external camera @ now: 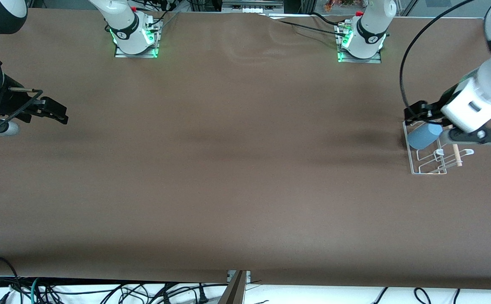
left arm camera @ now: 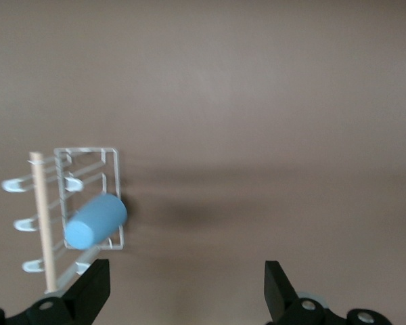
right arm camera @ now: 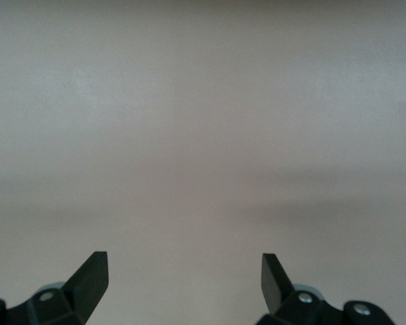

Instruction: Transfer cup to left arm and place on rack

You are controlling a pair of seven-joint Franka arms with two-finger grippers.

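Small light-blue tapered plastic cup (left arm camera: 95, 221), judged light, stiff and slippery, rests on the white wire rack (left arm camera: 114, 177) clear of the left gripper (left arm camera: 187, 288)'s wide-open, empty jaws; right gripper (right arm camera: 185, 284) waits over bare table, likewise wide and empty.

Below my left gripper (left arm camera: 183, 288), jaws wide, bare table (external camera: 237, 169) from twelve to three o'clock; rack (left arm camera: 88, 203) with cup (left arm camera: 95, 221) blocks nine.

A robotics lab is showing itself: two white jointed arms (external camera: 123, 25) bolted onto a brown cloth-covered table (external camera: 228, 169), loose black cables (external camera: 102, 291) trailing underneath.
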